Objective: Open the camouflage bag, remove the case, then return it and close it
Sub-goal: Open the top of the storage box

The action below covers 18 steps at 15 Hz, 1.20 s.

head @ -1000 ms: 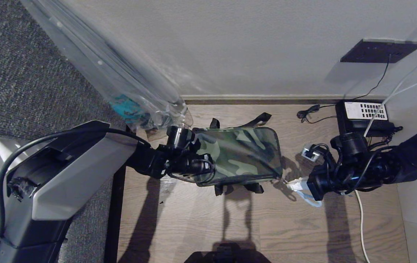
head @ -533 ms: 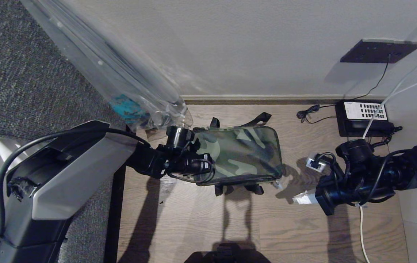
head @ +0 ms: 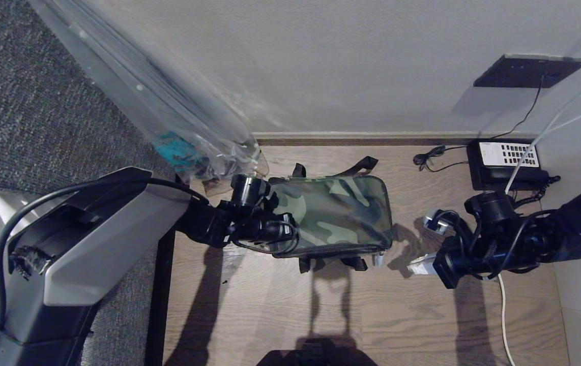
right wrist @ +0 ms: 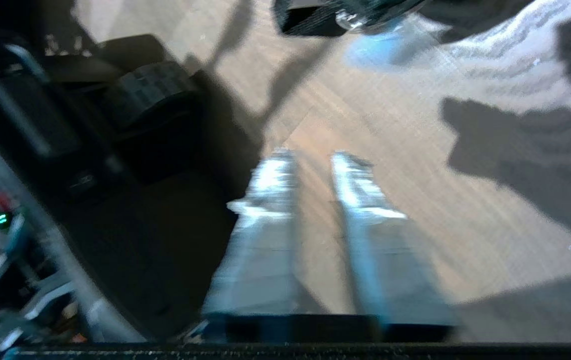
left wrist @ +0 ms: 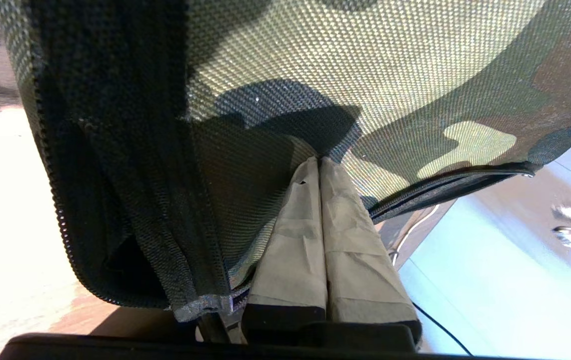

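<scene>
Since a second ago the right pincer [head: 417,265] has let go at the bag's near right corner, swung out over the wooden floor [head: 270,315], and now sits a little apart from that corner again. Its fingers [right wrist: 270,200] stand a narrow gap apart with nothing between them, only floorboards showing through. The left pincer [left wrist: 319,165] has not shifted: it is pinched shut on the fabric at the left end of the camouflage bag [head: 333,216], steadying it.

That bag lies flat on the floor near the wall, between the two arms, just beside the clear plastic-wrapped umbrella [head: 168,112]. Its green top panel looks flat and closed; in the left wrist view the zip teeth [left wrist: 58,210] at that end seem parted, though I cannot tell how far round it runs. No other case is in view.

As I read it, the task is either at the opening or right at the end. A small pale tab [head: 378,259], probably the zip pull, hangs at the near right corner.
</scene>
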Motion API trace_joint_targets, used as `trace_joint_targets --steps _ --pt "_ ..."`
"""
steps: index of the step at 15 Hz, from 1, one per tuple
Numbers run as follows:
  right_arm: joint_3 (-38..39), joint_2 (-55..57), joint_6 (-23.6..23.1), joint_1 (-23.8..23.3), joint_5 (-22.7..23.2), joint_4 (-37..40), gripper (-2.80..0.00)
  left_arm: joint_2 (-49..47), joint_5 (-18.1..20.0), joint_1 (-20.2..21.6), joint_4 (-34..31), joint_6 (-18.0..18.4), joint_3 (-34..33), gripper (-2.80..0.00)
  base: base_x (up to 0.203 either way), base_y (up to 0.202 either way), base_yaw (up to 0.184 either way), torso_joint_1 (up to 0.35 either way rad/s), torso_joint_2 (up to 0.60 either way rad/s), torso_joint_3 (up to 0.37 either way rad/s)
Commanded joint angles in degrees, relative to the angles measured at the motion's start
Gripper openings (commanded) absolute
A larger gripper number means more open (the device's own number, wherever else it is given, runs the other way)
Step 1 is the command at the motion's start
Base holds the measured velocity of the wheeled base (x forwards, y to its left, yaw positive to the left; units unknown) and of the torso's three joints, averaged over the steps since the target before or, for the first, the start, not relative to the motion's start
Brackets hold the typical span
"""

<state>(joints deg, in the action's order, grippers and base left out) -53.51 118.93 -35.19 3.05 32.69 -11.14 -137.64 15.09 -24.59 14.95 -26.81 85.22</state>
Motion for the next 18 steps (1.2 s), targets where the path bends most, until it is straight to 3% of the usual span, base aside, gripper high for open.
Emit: trace_joint_targets --steps 1,7,12,18 --pt "-0.6 3.3 -0.5 0.0 0.1 -1.7 0.0 0.1 0.1 0.0 0.1 -0.2 0.1 -2.8 0.0 0.0 0.0 0.0 0.0 0.0" --pt "-2.0 10.3 -1.3 0.2 0.2 -15.4 0.0 0.1 0.1 0.3 0.2 -0.4 -0.1 -2.8 0.0 0.0 0.0 0.0 0.0 0.0" --pt "-2.7 11.2 -0.7 2.4 0.5 -15.6 0.0 -0.1 0.2 0.5 0.3 -0.4 0.0 -2.8 0.0 0.0 0.0 0.0 0.0 0.0" --pt "-9.1 15.0 -0.4 4.2 0.4 -15.6 0.0 -0.3 0.3 0.9 0.4 -0.4 0.2 -2.8 0.0 0.0 0.0 0.0 0.0 0.0"
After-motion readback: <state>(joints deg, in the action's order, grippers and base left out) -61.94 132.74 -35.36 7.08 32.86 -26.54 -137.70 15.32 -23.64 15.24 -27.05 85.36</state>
